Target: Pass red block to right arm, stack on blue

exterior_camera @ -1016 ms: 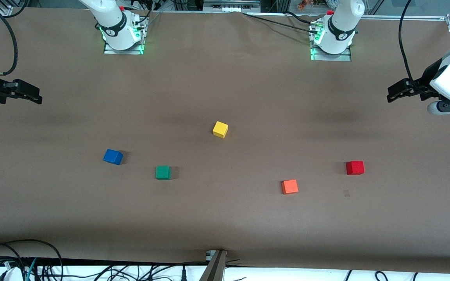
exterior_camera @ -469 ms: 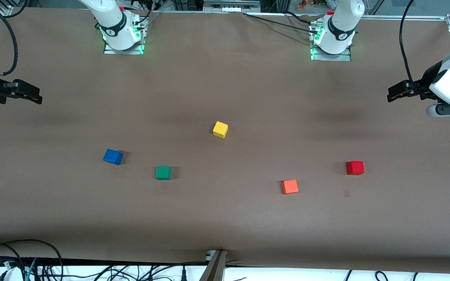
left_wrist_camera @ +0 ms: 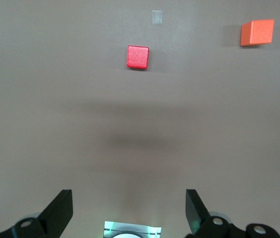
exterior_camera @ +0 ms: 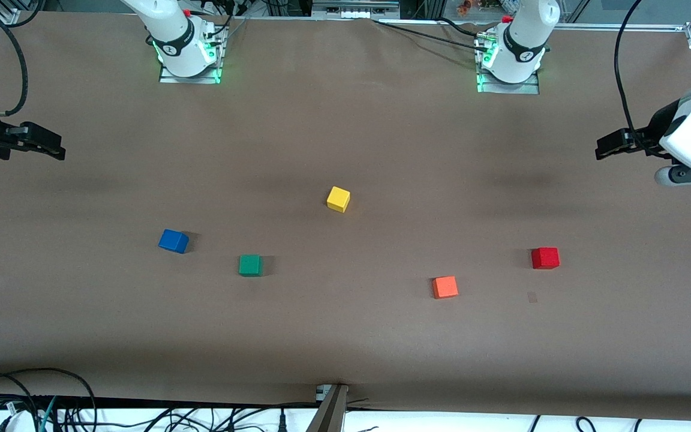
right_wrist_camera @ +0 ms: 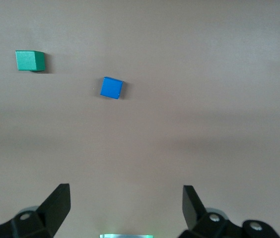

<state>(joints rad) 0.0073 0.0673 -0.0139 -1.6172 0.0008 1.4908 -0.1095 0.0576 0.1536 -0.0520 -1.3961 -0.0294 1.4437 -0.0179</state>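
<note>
the red block (exterior_camera: 544,257) sat on the table (exterior_camera: 345,336) toward the left arm's end, with the orange cube (exterior_camera: 444,287) nearby at about its eight o'clock in the front view. the left gripper (exterior_camera: 612,144) hung over that end's edge, fingers spread wide and empty, and the block lay at roughly seven o'clock from it, so this arm was plainly the closer one. the blue (exterior_camera: 173,240) lay well apart, toward the right arm's end. the right gripper (exterior_camera: 42,144) waited there, also wide open and holding nothing.

Red block (exterior_camera: 544,258) and blue cube (exterior_camera: 173,241) rest flat, well apart.
</note>
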